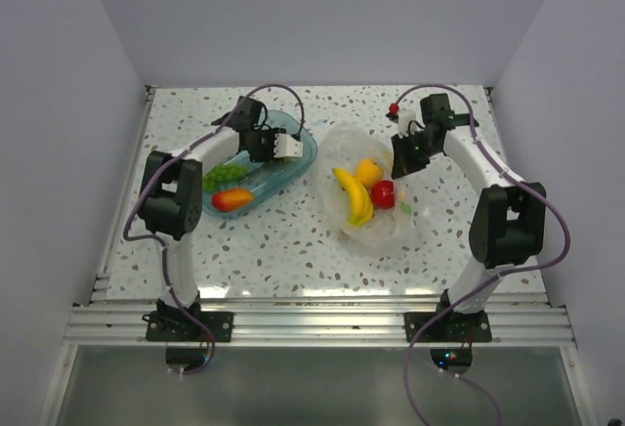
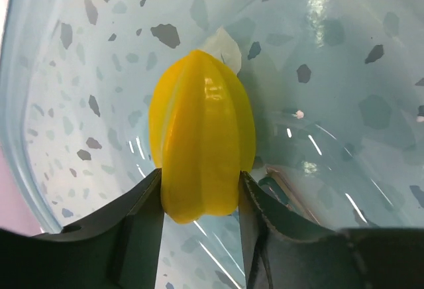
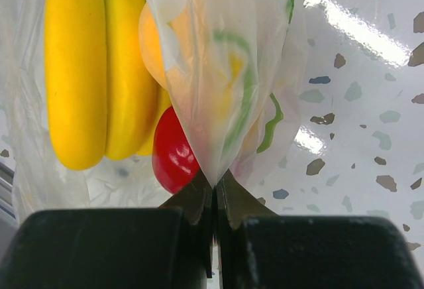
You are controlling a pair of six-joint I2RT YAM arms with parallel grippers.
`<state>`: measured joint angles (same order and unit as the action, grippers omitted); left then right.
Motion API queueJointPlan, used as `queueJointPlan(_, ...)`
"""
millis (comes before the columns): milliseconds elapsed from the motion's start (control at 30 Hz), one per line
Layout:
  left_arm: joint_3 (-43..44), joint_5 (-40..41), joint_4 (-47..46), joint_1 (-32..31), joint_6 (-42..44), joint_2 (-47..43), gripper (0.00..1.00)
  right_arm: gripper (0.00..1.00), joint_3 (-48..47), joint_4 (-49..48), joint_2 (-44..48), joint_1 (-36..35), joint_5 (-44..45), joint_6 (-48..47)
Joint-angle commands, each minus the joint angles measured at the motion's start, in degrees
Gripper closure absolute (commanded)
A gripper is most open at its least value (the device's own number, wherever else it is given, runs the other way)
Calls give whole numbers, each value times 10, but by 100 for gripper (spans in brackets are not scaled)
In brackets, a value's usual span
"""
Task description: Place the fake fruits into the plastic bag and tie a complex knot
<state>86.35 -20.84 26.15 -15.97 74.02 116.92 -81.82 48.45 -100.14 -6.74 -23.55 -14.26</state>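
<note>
Left jaws grip a yellow ridged fruit [image 2: 202, 136] by both sides inside the teal tray [image 2: 66, 70]; right jaws are pinched tight on the plastic bag [image 3: 218, 70] film.
Grapes [image 1: 227, 172] and an orange-red piece [image 1: 232, 198] fill the tray's near end. Banana [image 1: 354, 194], orange [image 1: 368, 170] and apple [image 1: 383, 192] lie bagged beside its rim. Bare surface [image 1: 293, 250] runs to the near edge.

Brightness: bright, even, from overhead.
Glare: white streaks on the table [image 3: 351, 27] and teal tray [image 2: 318, 10] (strongest in the wrist views); plastic bag [image 3: 218, 103] washed pale.
Shadows: soft, faint.
Focus: overhead view sharp; wrist views soft at the bottom edge.
</note>
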Motion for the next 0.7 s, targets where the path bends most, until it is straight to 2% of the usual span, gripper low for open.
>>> queueJointPlan(0,-8,-24,-13,0,-6,-45,62,100,-31,-1,-2,-3,2,-6)
queueJointPlan(100,-3,-42,5,0,-31,-72,71,100,-35,0,-3,-2,-2,-5)
queueJointPlan(200,15,-50,32,-2,-55,-107,76,100,-35,-1,-1,-2,-5,-1)
queueJointPlan(400,79,-95,59,-23,-130,-173,76,100,-26,-12,6,-2,-15,12)
queueJointPlan(533,74,-107,51,-105,-193,-209,73,100,-26,-13,15,-3,-25,21)
queueJointPlan(667,49,-106,-18,-169,-260,-206,73,100,-33,-11,26,-3,-31,32)
